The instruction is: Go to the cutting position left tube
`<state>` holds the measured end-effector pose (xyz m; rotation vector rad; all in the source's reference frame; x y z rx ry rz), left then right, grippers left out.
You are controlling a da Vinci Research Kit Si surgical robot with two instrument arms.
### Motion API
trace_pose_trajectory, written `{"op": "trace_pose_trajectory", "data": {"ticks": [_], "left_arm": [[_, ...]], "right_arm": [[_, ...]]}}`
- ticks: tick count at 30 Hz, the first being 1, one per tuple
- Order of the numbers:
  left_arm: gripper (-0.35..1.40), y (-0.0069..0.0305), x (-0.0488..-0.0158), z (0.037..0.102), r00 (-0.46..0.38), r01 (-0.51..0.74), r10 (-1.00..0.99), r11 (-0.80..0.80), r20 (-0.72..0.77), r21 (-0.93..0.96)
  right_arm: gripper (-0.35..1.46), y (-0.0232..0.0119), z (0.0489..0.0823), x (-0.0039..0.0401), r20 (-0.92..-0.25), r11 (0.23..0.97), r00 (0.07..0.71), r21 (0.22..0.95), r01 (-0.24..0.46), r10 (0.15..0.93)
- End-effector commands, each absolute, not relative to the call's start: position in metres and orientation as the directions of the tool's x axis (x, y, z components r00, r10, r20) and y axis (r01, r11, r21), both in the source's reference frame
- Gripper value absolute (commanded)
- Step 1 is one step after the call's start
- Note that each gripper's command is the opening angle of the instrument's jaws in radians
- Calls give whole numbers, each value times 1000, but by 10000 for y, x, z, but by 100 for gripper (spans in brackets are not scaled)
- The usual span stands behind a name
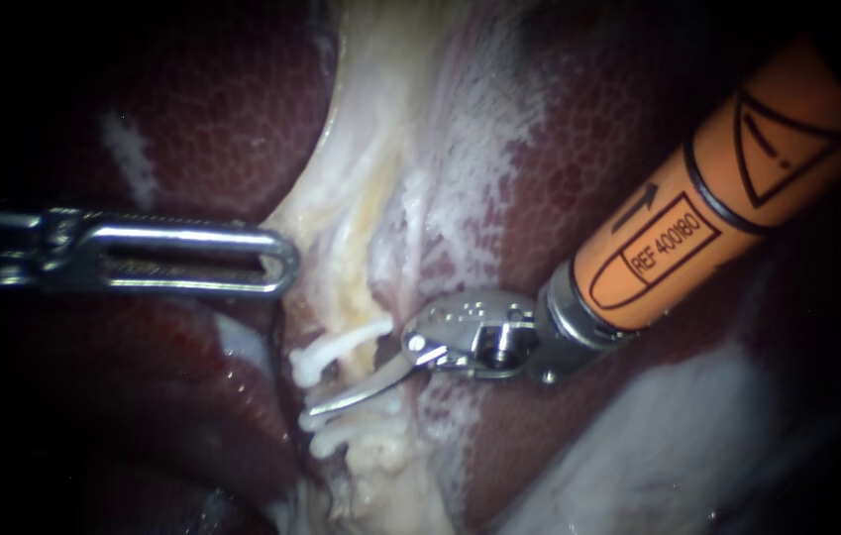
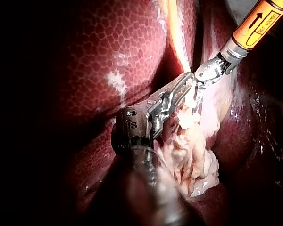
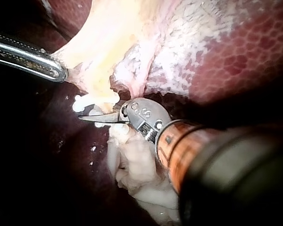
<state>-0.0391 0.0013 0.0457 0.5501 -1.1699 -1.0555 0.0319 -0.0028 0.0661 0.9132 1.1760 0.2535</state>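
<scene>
The right instrument's tool, blades slightly parted and gripping nothing, lies across the clipped tube between the upper clip and the lower clips. The approach looks all but done; only seating the blades around the tube seems left.

L instrument tip just beside R instrument, over pale tissue; liver alongside.

I am in a surgical workplace: mottled dark-red liver all round, white clips on pale tissue, and my right instrument carrying steel blades.
</scene>
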Motion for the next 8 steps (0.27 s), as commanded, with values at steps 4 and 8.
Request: {"op": "trace_pose_trajectory", "data": {"ticks": [4,8], "left_arm": [[-35,13,-391,457,21,376,-883,442,469,815],[-35,13,-391,457,21,376,-883,442,469,815]], "right_arm": [[33,-29,662,319,-678,627,406,730,273,613],[33,-29,662,319,-678,627,406,730,273,613]]}}
